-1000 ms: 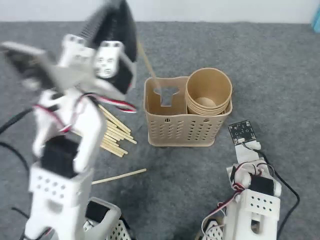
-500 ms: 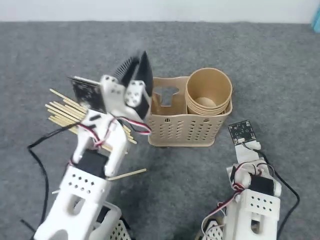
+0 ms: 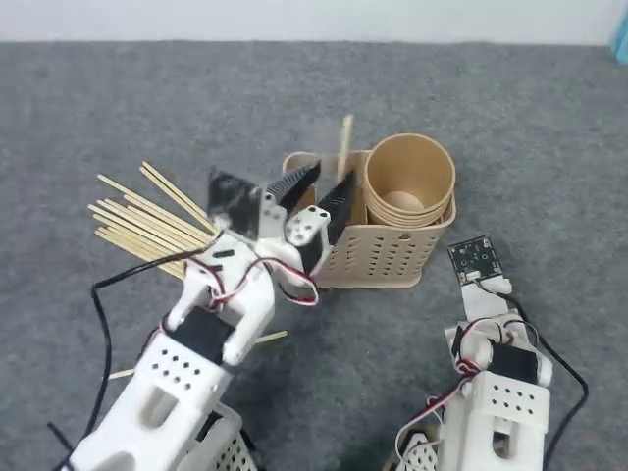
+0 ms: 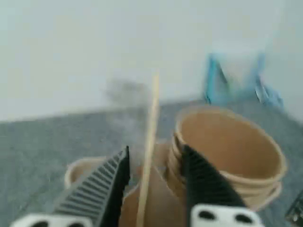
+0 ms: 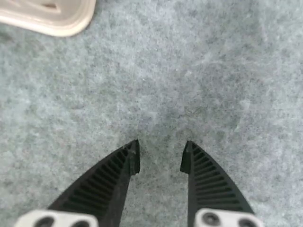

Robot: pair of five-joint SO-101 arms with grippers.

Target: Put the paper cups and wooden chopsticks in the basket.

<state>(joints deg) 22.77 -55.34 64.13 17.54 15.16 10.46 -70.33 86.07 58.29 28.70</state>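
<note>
The left arm (image 3: 196, 343) reaches from 7 o'clock toward centre. The left gripper (image 3: 337, 175) points to 1 o'clock, jaws spread wide. The right arm (image 3: 496, 378) sits folded at 5 o'clock. The right gripper (image 5: 161, 143) faces downward, jaws parted.

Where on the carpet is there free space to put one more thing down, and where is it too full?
Free: the carpet right of the basket; the strip behind it; the patch before it, beside the right arm. Crowded: left of the basket, with chopsticks and the left arm, its fingers at the basket's rim.
</note>
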